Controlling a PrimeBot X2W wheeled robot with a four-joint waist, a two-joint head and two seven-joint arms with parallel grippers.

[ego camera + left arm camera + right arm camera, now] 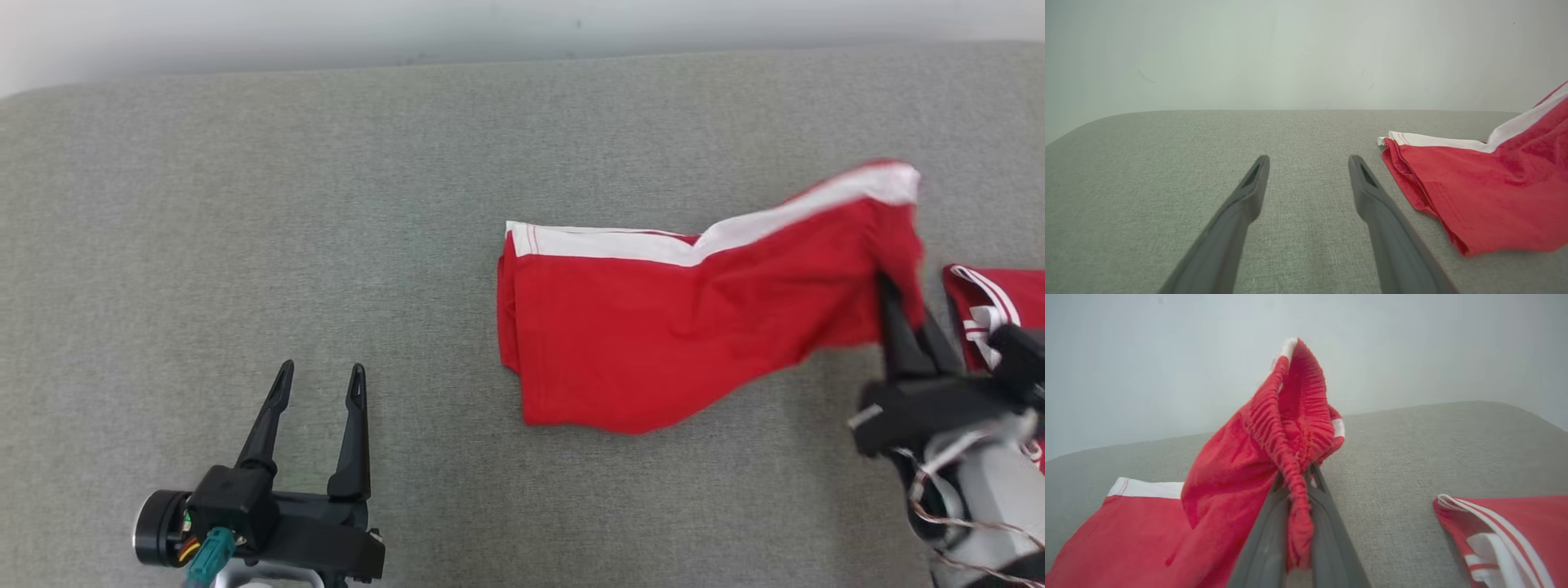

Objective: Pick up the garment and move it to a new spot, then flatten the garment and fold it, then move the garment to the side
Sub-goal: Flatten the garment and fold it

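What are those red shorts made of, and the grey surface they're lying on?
The red shorts look like soft, matte knit fabric, perhaps cotton or polyester: they drape and crease, and the waistband pinched in the right gripper is gathered like elastic. The grey surface looks like matte woven upholstery cloth, with a fine visible weave.

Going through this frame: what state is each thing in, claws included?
red garment: partly lifted, its left end lying on the grey surface, its right end raised by the elastic band.
left claw: open, empty, apart from the garment.
right claw: shut on the garment's elastic band.
second red garment: lying on the surface at the far right, not held.
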